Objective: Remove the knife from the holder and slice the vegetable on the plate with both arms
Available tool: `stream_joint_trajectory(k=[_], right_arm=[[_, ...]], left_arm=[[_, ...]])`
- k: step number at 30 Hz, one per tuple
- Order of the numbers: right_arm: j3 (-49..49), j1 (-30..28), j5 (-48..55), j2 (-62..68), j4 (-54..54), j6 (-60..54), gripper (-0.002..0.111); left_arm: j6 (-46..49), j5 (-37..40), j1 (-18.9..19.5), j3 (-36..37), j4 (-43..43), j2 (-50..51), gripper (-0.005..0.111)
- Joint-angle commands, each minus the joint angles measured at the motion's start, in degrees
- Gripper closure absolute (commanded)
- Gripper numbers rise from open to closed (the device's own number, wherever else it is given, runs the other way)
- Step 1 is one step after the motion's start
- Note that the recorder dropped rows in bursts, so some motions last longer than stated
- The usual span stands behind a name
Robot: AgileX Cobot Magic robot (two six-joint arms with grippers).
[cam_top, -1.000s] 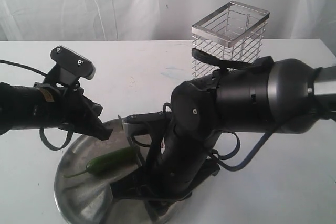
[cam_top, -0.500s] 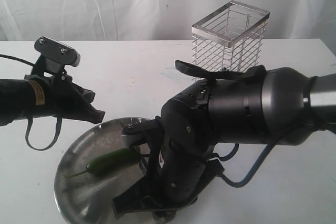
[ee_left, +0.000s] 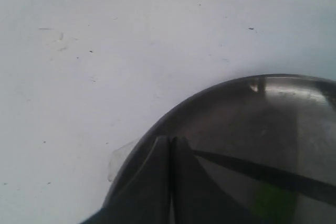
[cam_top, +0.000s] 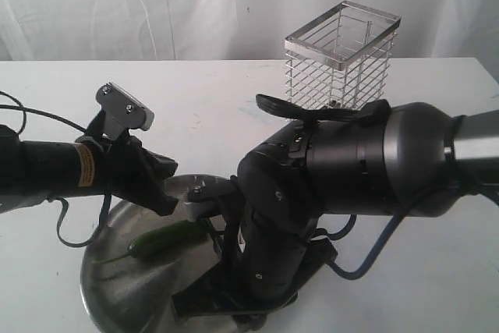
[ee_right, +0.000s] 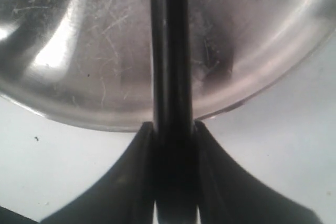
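Note:
The shiny round plate (cam_top: pixel 109 290) lies at the front left, with the green chili vegetable (cam_top: pixel 164 239) on it. My left gripper (ee_left: pixel 171 139) is shut and empty, its tips over the plate's rim (ee_left: pixel 220 90) just behind the vegetable (ee_left: pixel 273 203). My right gripper (ee_right: pixel 170 125) is shut on the black knife (ee_right: pixel 170 61), which reaches out over the plate (ee_right: pixel 79 51). The thin dark blade (ee_left: pixel 252 170) shows in the left wrist view, next to the green blur. In the exterior view the bulky right arm (cam_top: pixel 343 177) hides the knife. The chrome wire holder (cam_top: pixel 341 56) stands empty at the back.
A white table (cam_top: pixel 210 107) carries everything, with a white curtain behind it. The right arm's elbow and cables hang between the plate and the holder. The plate's front edge lies close to the table's near edge.
The left arm pulled back to the left and up, then came forward and down again, with its tips now at the plate's rim. The right arm shifted slightly; the vegetable stayed put.

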Motion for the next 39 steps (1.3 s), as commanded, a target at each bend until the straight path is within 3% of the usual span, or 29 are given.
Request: stream_joint_trajectory(k=[1, 25, 35, 39], right_arm=[[0.2, 0.1, 0.6, 0.3, -0.7, 0.8, 0.108], [0.2, 0.2, 0.2, 0.9, -0.7, 0.8, 0.108], [0.2, 0.2, 0.2, 0.9, -0.7, 0.8, 0.108], [0.2, 0.2, 0.3, 0.9, -0.7, 0.8, 0.108]], left_arm=[[-4.1, -7.5, 0.1, 0.4, 0.7, 2.5, 0.107], [-4.1, -16.3, 0.1, 0.4, -0.1, 8.7, 0.107], [-4.0, -11.4, 0.1, 0.4, 0.0, 8.7, 0.107], [-4.7, -19.2, 0.1, 0.4, -0.8, 8.7, 0.107]])
